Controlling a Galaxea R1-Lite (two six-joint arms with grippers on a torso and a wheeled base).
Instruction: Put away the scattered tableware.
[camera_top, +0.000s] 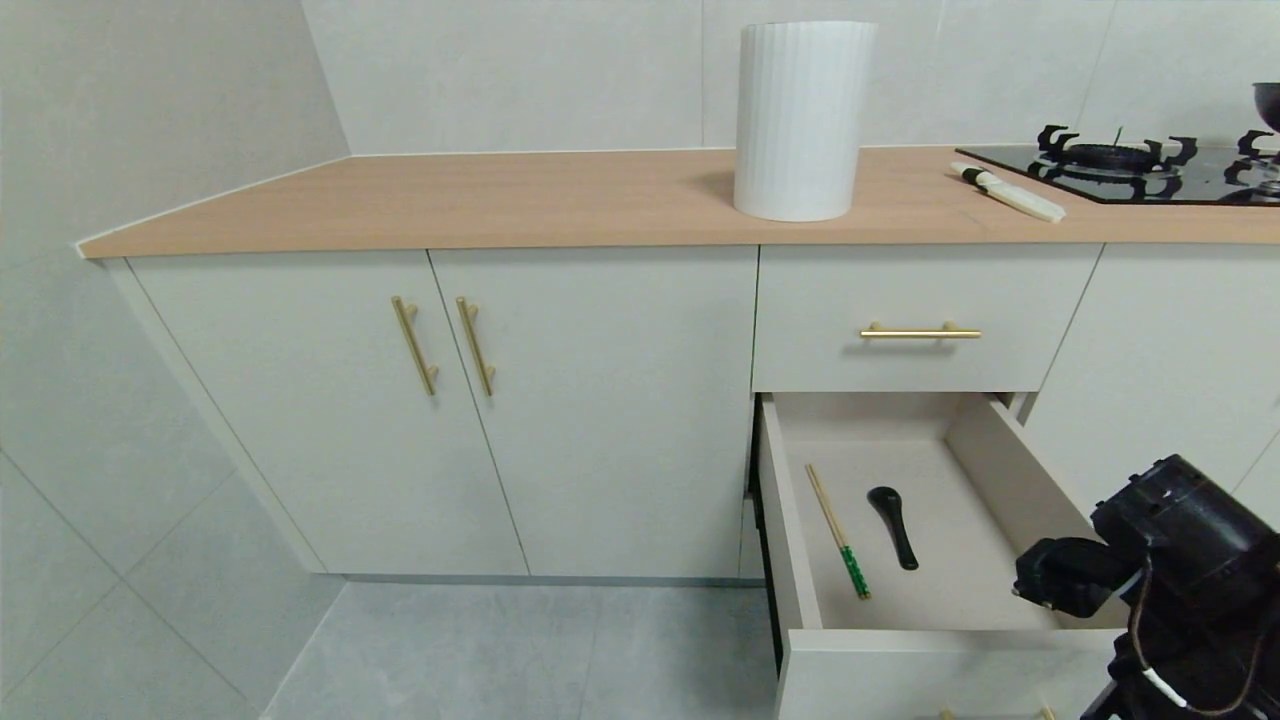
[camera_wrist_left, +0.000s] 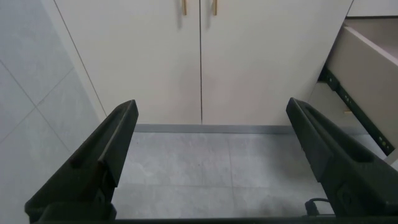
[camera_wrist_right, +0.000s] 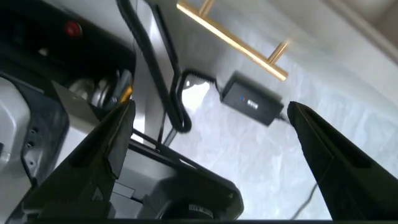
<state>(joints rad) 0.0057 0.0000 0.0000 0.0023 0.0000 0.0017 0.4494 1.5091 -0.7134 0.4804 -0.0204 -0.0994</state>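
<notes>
The right claw, spread empty, sits by the open drawer's front corner. A spoon and chopsticks lie inside, to its left. The left claw gapes above the floor.

Soft, even light fills the head view, bright and free of hard glare. The white canister throws a faint shadow to its left across the countertop, and the glass hob mirrors its grates. The open drawer is slightly dimmer inside (the gap beside its left wall is black). Straight cabinet lines bow toward the frame edges. In the right wrist view, the brass handle catches a highlight.
</notes>
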